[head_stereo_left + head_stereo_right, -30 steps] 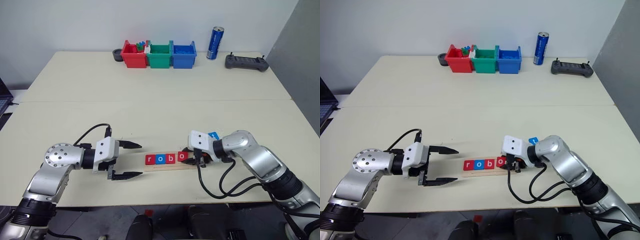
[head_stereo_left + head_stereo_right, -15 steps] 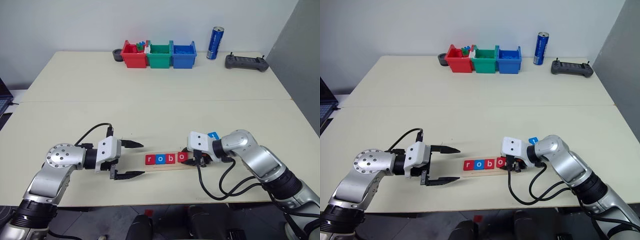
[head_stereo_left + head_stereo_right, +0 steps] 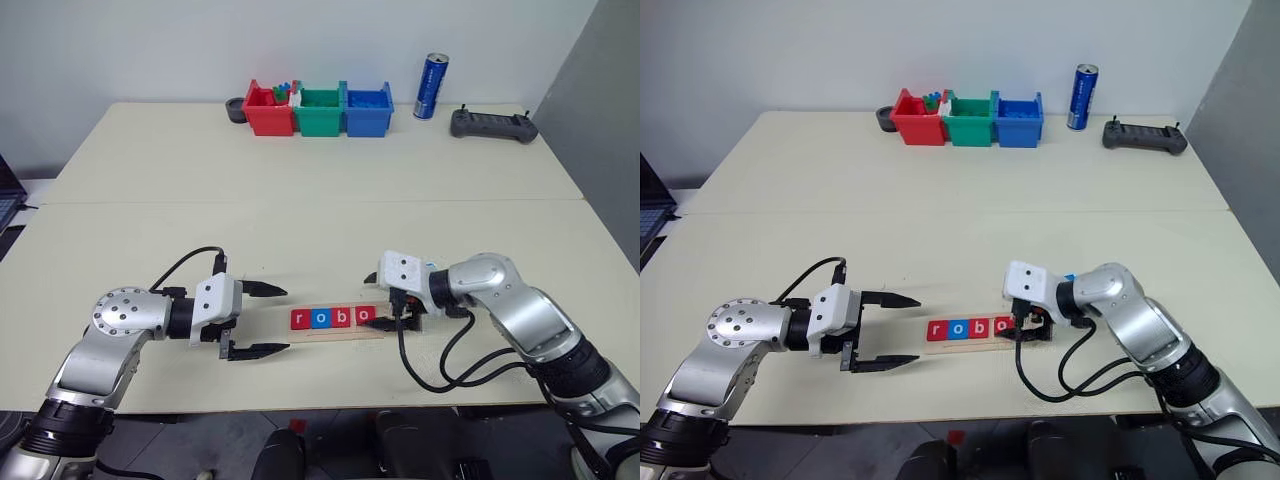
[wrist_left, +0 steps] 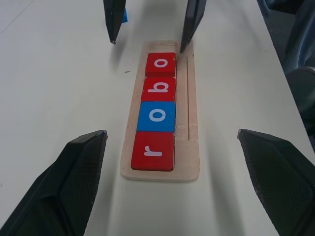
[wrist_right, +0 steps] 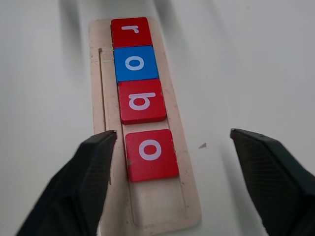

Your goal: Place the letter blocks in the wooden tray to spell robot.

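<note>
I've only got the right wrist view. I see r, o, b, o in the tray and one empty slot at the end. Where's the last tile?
Observer: A blue tile lies on the table by the tray's empty end, on the far side of the right gripper. Its letter is hidden.
Operator: Where's the other gripper?
Observer: The left gripper hovers open just past the tray's other end, where the r tile sits, touching nothing.
Operator: Anything else on the table?
Observer: Three plastic bins and a blue can stand along the far edge.
</note>
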Motion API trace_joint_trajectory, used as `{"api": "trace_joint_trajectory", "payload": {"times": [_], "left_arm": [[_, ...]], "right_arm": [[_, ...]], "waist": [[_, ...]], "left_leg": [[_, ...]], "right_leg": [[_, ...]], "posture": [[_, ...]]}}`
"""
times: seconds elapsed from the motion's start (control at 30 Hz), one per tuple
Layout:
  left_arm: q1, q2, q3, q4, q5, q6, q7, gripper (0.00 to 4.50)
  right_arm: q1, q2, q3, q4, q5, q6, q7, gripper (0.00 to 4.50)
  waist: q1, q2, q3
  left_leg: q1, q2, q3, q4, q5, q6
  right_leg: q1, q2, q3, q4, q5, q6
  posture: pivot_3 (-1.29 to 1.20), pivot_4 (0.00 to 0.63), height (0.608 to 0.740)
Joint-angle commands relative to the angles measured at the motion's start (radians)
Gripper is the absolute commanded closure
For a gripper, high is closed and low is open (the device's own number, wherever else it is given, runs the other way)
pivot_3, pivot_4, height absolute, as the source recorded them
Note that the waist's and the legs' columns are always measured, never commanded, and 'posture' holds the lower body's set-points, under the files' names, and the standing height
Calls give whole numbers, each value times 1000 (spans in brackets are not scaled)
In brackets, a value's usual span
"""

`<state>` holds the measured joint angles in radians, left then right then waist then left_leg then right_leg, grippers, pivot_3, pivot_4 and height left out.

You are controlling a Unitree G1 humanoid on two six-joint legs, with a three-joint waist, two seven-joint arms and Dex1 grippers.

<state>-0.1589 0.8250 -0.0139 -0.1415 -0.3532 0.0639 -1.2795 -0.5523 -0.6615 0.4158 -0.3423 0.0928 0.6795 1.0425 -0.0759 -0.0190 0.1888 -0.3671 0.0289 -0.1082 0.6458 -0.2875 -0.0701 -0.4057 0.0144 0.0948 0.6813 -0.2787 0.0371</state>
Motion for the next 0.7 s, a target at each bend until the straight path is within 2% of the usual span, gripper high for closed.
{"api": "trace_joint_trajectory", "payload": {"times": [0.03, 0.27, 0.5, 0.7], "left_arm": [[-9, 7, 13, -41, -18, 14, 4, 0], [-26, 7, 15, 2, -12, 3, -15, 0], [-21, -1, 15, 76, 2, -67, -38, 0], [-8, -10, 21, 70, -7, -88, -31, 0]], "right_arm": [[28, -41, -25, -57, 3, 1, 1, 1940], [46, -81, 19, -53, -37, -20, -6, 4430], [38, -78, 72, -14, -83, -51, 3, 4472], [16, -54, 109, 17, -118, -76, 9, 4472]], "waist": [[1, 0, 0], [0, 0, 0], [0, 0, 0], [-1, 0, 0]], "left_leg": [[0, 0, 0, 0, 0, 0], [0, 0, 0, 0, 0, 0], [0, 0, 0, 0, 0, 0], [0, 0, 0, 0, 0, 0]], "right_leg": [[0, 0, 0, 0, 0, 0], [0, 0, 0, 0, 0, 0], [0, 0, 0, 0, 0, 0], [0, 0, 0, 0, 0, 0]], "posture": [[0, 150, 740], [0, 150, 740], [0, 150, 740], [0, 150, 740]]}}
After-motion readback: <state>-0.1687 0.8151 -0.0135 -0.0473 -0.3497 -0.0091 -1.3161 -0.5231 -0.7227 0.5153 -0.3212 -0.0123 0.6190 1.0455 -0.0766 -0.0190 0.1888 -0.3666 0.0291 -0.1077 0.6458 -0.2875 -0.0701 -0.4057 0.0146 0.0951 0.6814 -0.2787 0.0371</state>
